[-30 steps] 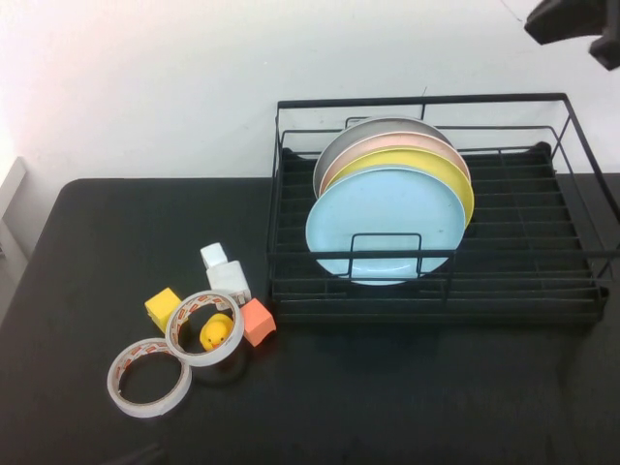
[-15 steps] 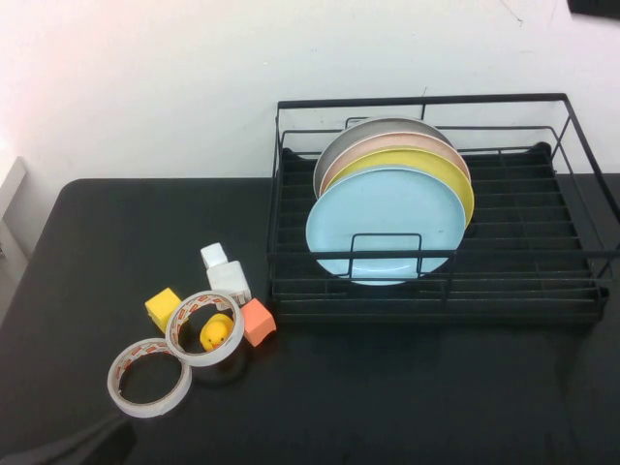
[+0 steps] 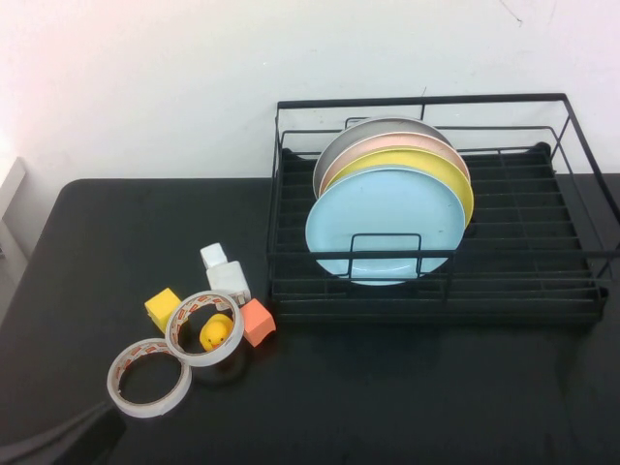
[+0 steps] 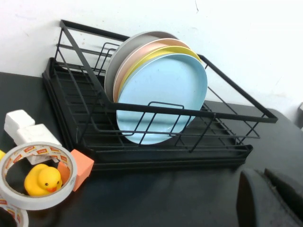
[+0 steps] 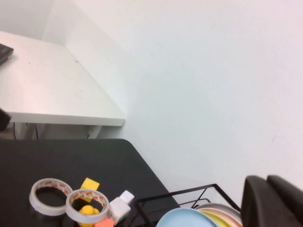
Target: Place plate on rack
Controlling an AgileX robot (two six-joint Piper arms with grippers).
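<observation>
The left gripper (image 4: pixel 270 198) is held well above the near edge of the table, well short of the large rectangular black wire dish rack (image 3: pixel 572 291), its dark fingers pressed together and holding nothing. The right gripper (image 5: pixel 272 201) is raised high above the rack, out of the high view, likewise closed on nothing.

Inside the rack, the large round pale light-blue plate (image 3: pixel 387 221) stands on edge between the upright dividers, frontmost in a row with a yellow plate (image 3: pixel 463 184), a pink plate (image 3: pixel 387 143) and a grey plate (image 3: pixel 368 129) behind it. Left of the rack lie two rolls of clear tape (image 3: pixel 148 378), a small yellow rubber duck (image 3: pixel 217 332) and some coloured blocks (image 3: pixel 258 322).

Judging by this, the placing looks complete: the plate is seated, both arms are clear, and nothing appears left but parking.
</observation>
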